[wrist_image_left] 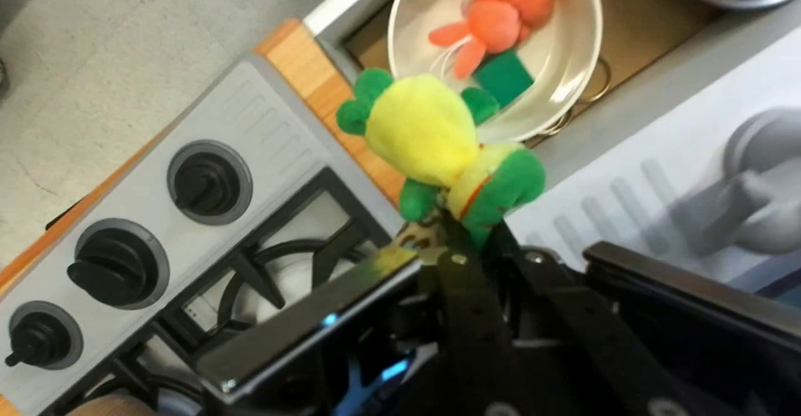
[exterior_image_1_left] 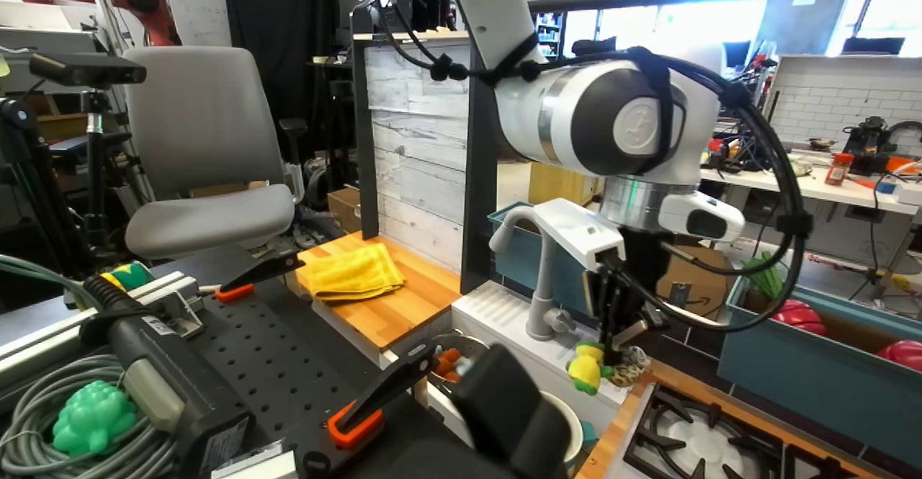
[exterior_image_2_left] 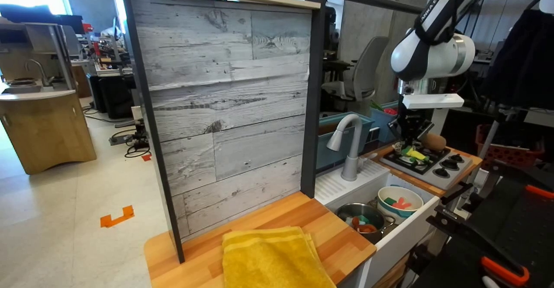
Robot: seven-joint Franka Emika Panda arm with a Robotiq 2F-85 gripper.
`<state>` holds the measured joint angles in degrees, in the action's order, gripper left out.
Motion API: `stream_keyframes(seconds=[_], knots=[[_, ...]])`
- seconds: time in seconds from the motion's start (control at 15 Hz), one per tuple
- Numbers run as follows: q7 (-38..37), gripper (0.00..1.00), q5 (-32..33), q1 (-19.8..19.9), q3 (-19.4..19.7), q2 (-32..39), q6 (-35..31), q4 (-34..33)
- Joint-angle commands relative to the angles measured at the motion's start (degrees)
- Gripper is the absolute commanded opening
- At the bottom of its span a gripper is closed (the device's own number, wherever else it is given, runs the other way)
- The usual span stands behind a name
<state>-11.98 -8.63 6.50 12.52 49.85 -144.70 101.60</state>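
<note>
Wrist view: the jaws enter from the bottom edge, drawn close together at their tips, and grip a yellow-and-green plush toy (wrist_image_left: 425, 129) by a green portion at one end. The rounded yellow body of the toy extends outward, over the strip of bench (wrist_image_left: 310, 72) between the stove (wrist_image_left: 275, 122) and the sink (wrist_image_left: 688, 116). A spotted brown patch (wrist_image_left: 422, 236) shows directly beside the jaws; whether it belongs to the toy cannot be determined. Three black knobs (wrist_image_left: 209, 181) line one edge of the stove. Inside the sink stand a cream bowl (wrist_image_left: 432, 6), containing an orange plush figure (wrist_image_left: 494, 25) and a green piece (wrist_image_left: 505, 77), and a metal pot (wrist_image_left: 741, 2), partly in view.

In an exterior view, the jaws point downward with the toy at their tips, near the corner of the stove that adjoins the sink. A grey faucet (exterior_image_1_left: 545, 277) stands on the sink ledge. A blue planter (exterior_image_1_left: 807, 378) stands along the rear edge of the bench. At the opposite end of the bench lies a folded yellow towel (exterior_image_1_left: 356, 270), beside an upright wood-grain panel (exterior_image_1_left: 418, 133).

In an exterior view, the toy appears in front of the stove grate (exterior_image_2_left: 435, 156); clearance below the toy cannot be read. A brown rounded object (exterior_image_2_left: 433, 141) appears just beside the jaws.
</note>
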Motion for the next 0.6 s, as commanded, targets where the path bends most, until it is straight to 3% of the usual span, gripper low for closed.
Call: stream_keyframes(seconds=[0.0,0.2,0.27,0.33,0.53], knots=[[2.14,0.02,5.07,-3.05,-1.43,-4.95,2.00,7.11],[0.56,0.02,8.37,-6.13,-1.34,-3.59,2.28,7.35],[0.61,0.34,8.86,-6.78,-1.57,-3.21,0.44,7.78],[0.33,0.36,9.60,-7.58,-1.36,-2.82,0.17,7.83],[0.19,0.57,11.12,-8.85,-1.04,-2.72,-0.35,8.32]])
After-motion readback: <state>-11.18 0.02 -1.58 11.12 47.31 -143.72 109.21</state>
